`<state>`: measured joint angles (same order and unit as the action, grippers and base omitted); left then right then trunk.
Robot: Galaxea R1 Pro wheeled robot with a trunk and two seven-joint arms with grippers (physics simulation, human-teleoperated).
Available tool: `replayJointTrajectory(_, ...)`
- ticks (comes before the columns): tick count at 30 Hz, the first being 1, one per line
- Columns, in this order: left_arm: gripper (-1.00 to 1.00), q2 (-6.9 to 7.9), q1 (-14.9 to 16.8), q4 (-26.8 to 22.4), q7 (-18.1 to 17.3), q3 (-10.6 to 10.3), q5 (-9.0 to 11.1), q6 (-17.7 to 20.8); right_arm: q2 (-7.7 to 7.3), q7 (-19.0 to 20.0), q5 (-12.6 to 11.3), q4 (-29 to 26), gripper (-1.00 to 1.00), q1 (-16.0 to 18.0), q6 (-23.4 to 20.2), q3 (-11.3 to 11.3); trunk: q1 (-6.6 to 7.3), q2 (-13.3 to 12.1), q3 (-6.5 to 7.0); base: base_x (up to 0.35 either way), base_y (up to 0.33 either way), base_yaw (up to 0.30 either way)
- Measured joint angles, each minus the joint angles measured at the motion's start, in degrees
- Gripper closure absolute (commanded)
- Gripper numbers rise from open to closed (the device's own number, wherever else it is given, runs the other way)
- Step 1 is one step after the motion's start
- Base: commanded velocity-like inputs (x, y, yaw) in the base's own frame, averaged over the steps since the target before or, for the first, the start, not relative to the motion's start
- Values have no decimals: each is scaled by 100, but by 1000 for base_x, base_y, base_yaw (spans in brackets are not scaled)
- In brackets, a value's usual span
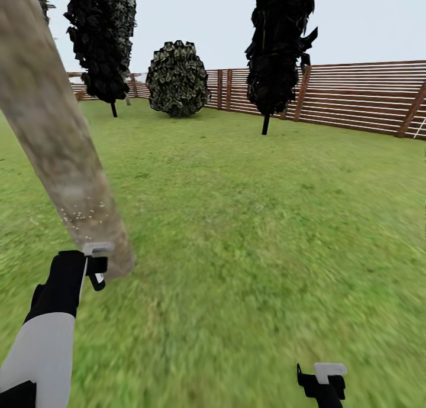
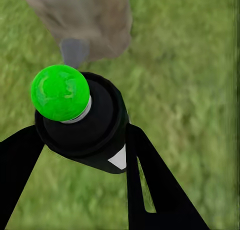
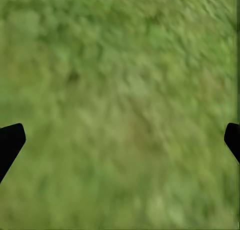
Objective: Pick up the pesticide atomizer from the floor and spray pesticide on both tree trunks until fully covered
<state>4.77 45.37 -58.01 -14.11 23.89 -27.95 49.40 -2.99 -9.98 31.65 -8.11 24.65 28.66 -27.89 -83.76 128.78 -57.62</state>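
Though the trunk (image 1: 62, 154) runs off the top edge, white specks (image 1: 83, 214) dot it; the left claw (image 2: 80, 155) clamps a black bottle (image 2: 82, 122) with a green cap, and the right claw (image 3: 120, 140) gapes wide.

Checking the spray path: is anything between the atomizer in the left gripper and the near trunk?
Nothing visible. The atomizer, held in the left gripper, sits close to the tree trunk with only grass around.

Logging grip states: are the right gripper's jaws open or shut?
Open. In the right wrist view, the right gripper's jaws sit at opposite edges, with bare grass between them.
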Motion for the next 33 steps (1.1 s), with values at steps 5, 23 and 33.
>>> replayJointTrajectory(5,100,9,-1,-3,-1,1,-3,2,7,0,0,1,-100,1,-1,6,0,0,0,188,-234,193)
replayJointTrajectory(23,100,4,-405,182,42,541,-33,-660,9,0,0,1,-100,2,-1,6,1,0,0,249,-182,149)
replayJointTrajectory(33,100,93,-629,924,631,1056,5,-1137,9,-5,0,2,-100,1,-1,6,1,0,0,232,-176,269)
